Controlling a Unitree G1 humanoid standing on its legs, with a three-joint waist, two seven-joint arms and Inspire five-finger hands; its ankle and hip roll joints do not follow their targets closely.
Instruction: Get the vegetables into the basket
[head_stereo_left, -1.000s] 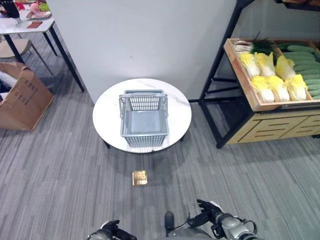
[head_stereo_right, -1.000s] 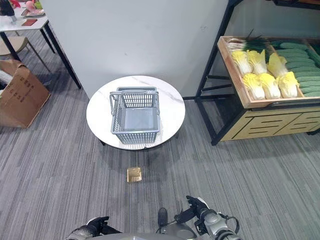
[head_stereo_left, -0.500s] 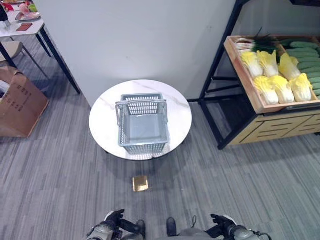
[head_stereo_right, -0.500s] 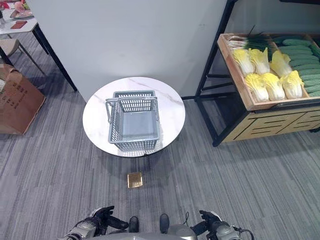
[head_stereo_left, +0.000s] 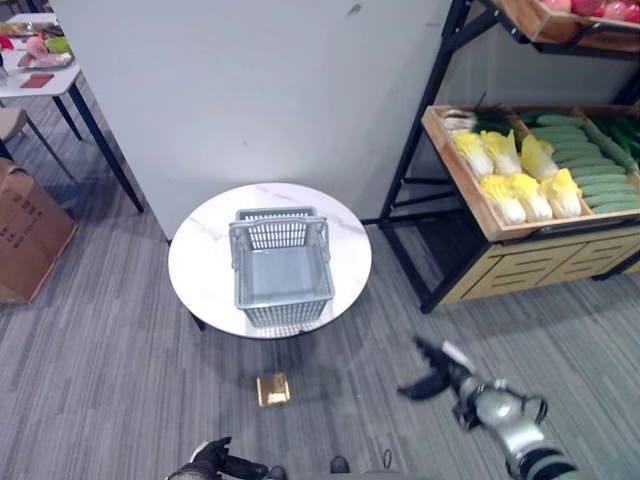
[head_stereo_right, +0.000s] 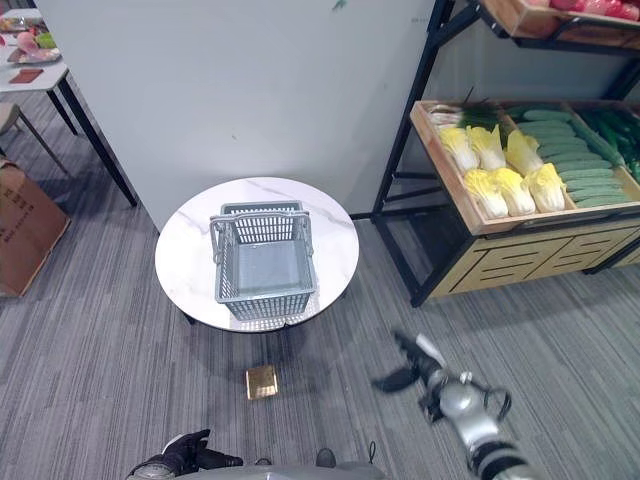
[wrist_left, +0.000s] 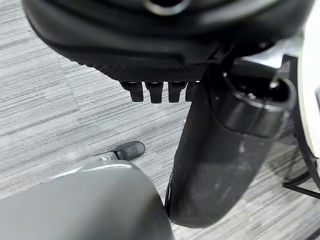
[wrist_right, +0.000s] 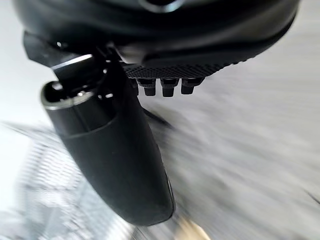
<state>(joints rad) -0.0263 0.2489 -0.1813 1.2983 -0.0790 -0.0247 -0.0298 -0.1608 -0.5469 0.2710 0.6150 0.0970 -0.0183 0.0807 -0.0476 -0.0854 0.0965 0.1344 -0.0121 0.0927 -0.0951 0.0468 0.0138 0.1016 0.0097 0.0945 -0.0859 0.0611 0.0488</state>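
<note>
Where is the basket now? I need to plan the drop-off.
The basket stands on the round white table, centre of the left eye view, left of the vegetable shelf.

Silver-grey right arm ends in a dark hand, thumb seemingly white-covered.

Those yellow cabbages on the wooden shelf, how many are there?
6 cabbages, in two rows in the wooden crate right of the basket table: back row; front row. More may lie hidden underneath.

Plastic mesh basket, marble-look table.
</note>
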